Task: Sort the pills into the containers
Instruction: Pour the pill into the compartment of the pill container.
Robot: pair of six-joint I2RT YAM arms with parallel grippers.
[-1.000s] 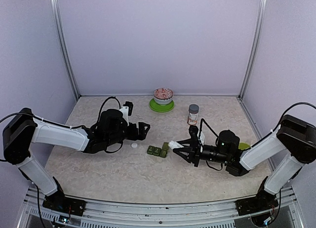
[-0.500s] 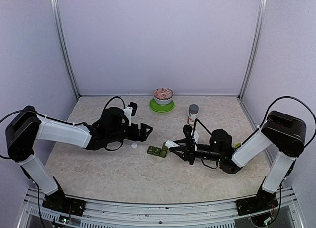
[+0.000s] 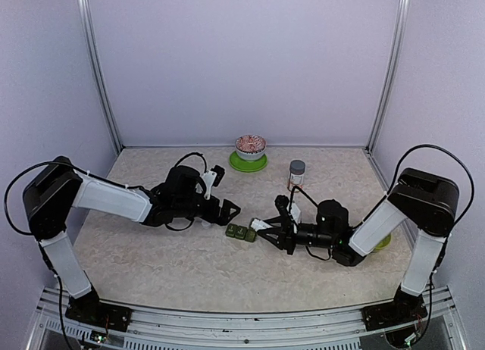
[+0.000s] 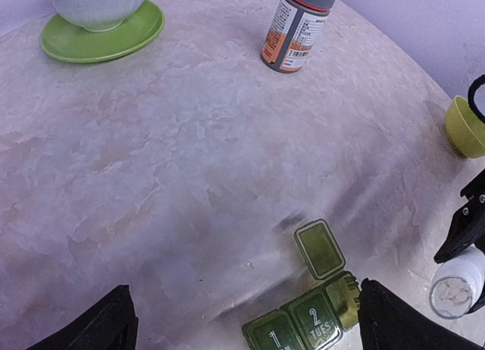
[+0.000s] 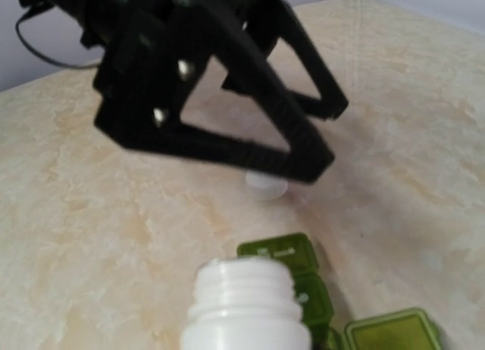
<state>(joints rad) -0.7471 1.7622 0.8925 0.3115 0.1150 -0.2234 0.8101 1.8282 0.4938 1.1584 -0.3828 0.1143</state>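
Note:
The containers point(image 3: 241, 232) are a dark green strip of three compartments in the middle of the table. In the left wrist view the containers point(image 4: 307, 323) show the right-hand lid point(image 4: 319, 248) flipped open and the other two shut. My right gripper point(image 3: 269, 229) is shut on an uncapped white bottle point(image 5: 246, 308), lying nearly level with its mouth just right of the strip. Pills point(image 4: 453, 292) show inside the bottle's mouth. My left gripper point(image 3: 227, 210) is open, low over the table just left of the strip, its fingers point(image 4: 106, 327) wide apart with nothing between them.
A white cap point(image 5: 267, 185) lies on the table under the left gripper. A grey-capped bottle with an orange label point(image 3: 296, 176) stands behind the strip. At the back sits a patterned bowl on a green plate point(image 3: 250, 162). A lime-green bowl point(image 4: 464, 126) is at the right.
The left gripper has moved right, toward the strip, staying open. The right gripper has carried the white bottle left, closer to the open compartment.

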